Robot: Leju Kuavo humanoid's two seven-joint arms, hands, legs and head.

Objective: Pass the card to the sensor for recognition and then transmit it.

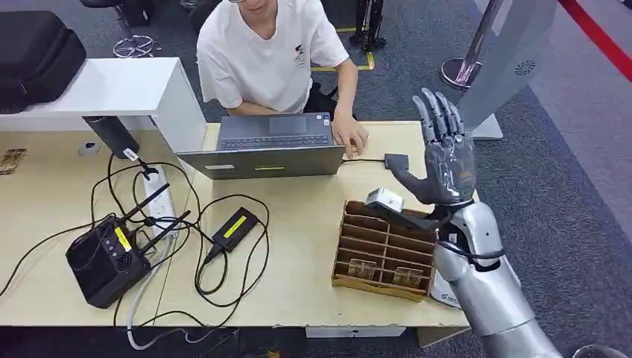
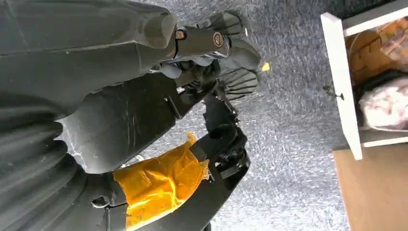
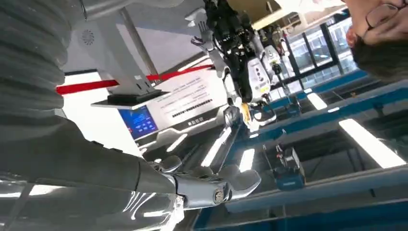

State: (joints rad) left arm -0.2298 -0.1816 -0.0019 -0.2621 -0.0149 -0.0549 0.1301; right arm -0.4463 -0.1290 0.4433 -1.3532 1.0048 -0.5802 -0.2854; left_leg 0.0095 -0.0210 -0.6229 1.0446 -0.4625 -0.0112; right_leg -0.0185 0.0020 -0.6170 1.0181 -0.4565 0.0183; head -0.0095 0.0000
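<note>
Above wooden tray point(image 1: 384, 250) | right robot hand point(image 1: 446, 160) raised, fingers spread, empty

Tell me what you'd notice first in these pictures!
The robot's right hand stands raised, open and empty, above the wooden rack on the table's right side. Behind it a person sits at a laptop, and a black radio sits in tangled cables at left.

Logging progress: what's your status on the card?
Right hand raised, open, empty. Left hand hanging over floor. White card at brown wooden slotted tray. Nothing blocking.
</note>
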